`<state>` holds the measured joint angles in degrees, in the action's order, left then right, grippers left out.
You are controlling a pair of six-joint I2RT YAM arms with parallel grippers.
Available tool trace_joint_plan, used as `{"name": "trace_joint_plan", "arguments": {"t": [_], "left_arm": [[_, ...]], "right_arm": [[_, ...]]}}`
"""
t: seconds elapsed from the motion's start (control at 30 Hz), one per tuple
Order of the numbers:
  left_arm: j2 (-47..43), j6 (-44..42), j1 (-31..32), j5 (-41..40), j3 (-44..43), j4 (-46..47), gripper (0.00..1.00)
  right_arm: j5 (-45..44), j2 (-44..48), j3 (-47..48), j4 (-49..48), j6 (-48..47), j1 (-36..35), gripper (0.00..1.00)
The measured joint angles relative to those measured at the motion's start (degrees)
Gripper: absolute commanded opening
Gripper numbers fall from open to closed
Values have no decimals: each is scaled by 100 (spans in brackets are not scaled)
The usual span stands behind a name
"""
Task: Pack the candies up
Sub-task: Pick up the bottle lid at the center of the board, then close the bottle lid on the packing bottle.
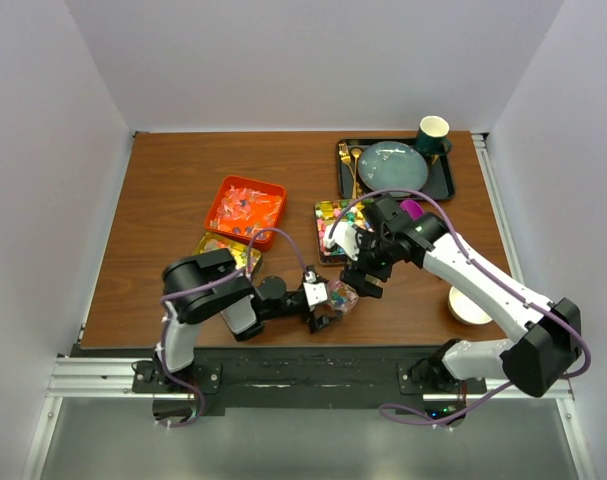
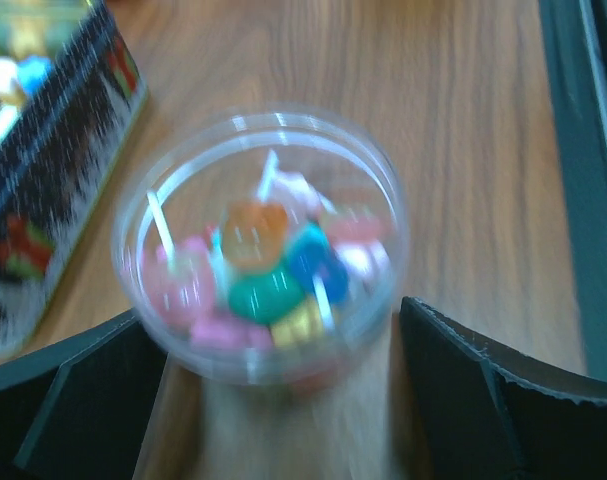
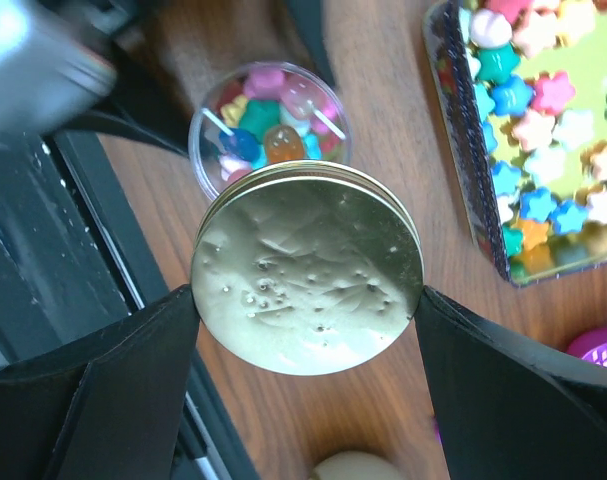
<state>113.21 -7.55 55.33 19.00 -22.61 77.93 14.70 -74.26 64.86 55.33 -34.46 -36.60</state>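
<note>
Left end effector (image 2: 275,320) stands wide, its two black fingers (image 2: 73,400) flanking a small clear plastic jar (image 2: 383,200) that sits on the wooden bench (image 1: 163,220) near the front edge. Inside the jar lie the candies (image 2: 265,290): pink, orange, teal, blue and yellow pieces heaped on its floor. This wrist view is blurred, so whether the fingers touch the jar wall cannot be told.

Right end effector (image 3: 305,297) grips a round gold-rimmed lid (image 3: 308,260) by its edges, pale dimpled liner facing the camera. Only the right wrist view shows this: the lid overlaps the near rim of the jar, with the rest of the mouth uncovered; contact cannot be judged.

Just behind the jar stands a rectangular tin (image 3: 463,150) full of pastel star candies (image 3: 543,95). Its patterned side, seen from the left wrist, is too smeared to read.

The top view alone shows an orange tray (image 1: 214,202) of wrapped sweets at the left and a black tray (image 1: 445,180) with a teal plate (image 1: 395,165) and green cup (image 1: 433,133) at the far right.
</note>
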Motion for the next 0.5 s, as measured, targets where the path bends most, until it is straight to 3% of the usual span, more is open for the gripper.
{"name": "trace_joint_plan", "arguments": {"t": [0.2, 0.5], "left_arm": [[866, 131, 111, -227, -527, 785, 96], [750, 247, 131, -365, -284, 859, 100]], "right_arm": [[13, 2, -142, 52, -271, -68, 79], [151, -216, -415, -63, -566, -68, 79]]}}
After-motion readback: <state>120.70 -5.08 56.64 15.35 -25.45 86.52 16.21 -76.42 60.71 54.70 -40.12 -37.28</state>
